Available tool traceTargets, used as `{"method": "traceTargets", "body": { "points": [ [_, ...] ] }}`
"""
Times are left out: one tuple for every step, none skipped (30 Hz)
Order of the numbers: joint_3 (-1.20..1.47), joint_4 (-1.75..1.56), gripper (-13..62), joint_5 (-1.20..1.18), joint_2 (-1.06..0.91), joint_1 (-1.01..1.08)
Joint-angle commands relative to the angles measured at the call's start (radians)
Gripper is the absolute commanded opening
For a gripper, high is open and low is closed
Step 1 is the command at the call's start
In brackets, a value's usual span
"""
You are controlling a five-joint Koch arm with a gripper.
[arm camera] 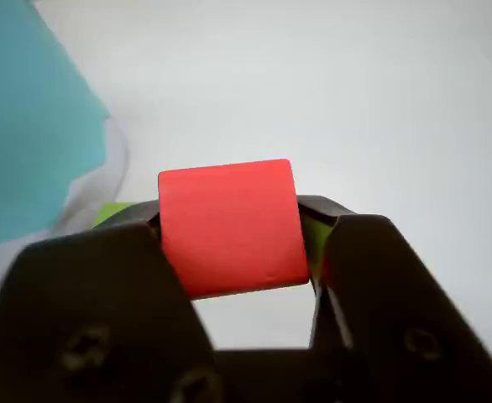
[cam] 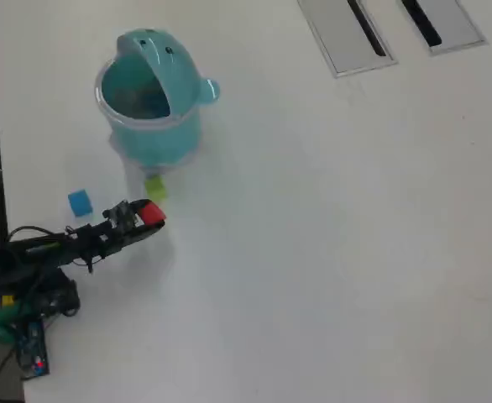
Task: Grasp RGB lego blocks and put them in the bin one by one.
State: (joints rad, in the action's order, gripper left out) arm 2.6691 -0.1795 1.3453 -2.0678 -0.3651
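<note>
Clamping the red block (arm camera: 229, 227) by its sides, the gripper (arm camera: 238, 243) could drop it short of the bin (cam: 149, 105) if the hold slips.

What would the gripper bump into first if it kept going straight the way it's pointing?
Probably the table top. In the overhead view the gripper, shut on the red block, points right and slightly up across bare white table. The yellow-green block and bin sit off to the side, though the view doesn't show height.

Smooth matt red block (arm camera: 229, 228); glossy teal bin (cam: 154, 134)
</note>
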Motion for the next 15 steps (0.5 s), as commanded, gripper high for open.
{"method": "traceTargets", "body": {
  "points": [
    [-0.044, -0.008, 3.0, 0.002, -0.043, -0.011],
    [-0.054, 0.005, 3.0, 0.002, -0.067, -0.021],
    [-0.063, 0.014, 3.0, 0.0, -0.084, -0.032],
    [-0.084, 0.032, 3.0, -0.003, -0.103, -0.038],
    [-0.115, 0.035, 3.0, -0.009, -0.121, -0.04],
    [-0.124, 0.035, 3.0, -0.009, -0.13, -0.041],
    [-0.158, 0.067, 3.0, -0.017, -0.169, -0.061],
    [-0.201, 0.067, 3.0, -0.018, -0.206, -0.095],
    [-0.224, 0.067, 2.5, -0.008, -0.23, -0.101],
    [-0.23, 0.067, 2.5, -0.003, -0.236, -0.103],
    [-0.245, 0.067, 2.5, 0.012, -0.241, -0.106],
    [-0.256, 0.067, 2.5, 0.023, -0.25, -0.117],
    [-0.281, 0.067, 2.5, 0.025, -0.258, -0.137],
    [-0.357, 0.101, 2.5, 0.08, -0.259, -0.175],
    [-0.385, 0.124, 2.5, 0.084, -0.259, -0.184]
  ]
}}
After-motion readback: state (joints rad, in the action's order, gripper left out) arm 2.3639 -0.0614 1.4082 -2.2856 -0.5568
